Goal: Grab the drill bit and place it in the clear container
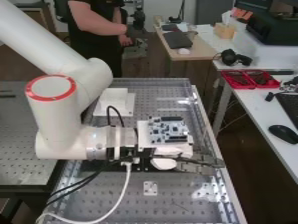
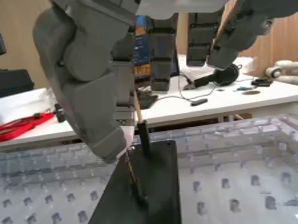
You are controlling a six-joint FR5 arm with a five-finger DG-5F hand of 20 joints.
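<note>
Nearest the wrist camera hangs the dark hand [image 1: 201,163], its fingers straight and its thumb [image 2: 93,105] reaching lower than they do. Largest of the rest is the perforated bench [image 1: 189,204], crossed by the white arm [image 1: 65,117], which holds the hand above it. Smaller is the circuit board [image 1: 168,130] mounted by the wrist. On the bench lies a flat black plate [image 2: 156,187]. Thinnest are two slender rods, each rising at a tilt from a dark base: one [image 2: 132,170] just below the thumb's tip, the other [image 2: 138,107] beside it. Which is the drill bit, and whether the thumb touches it, I cannot tell.
</note>
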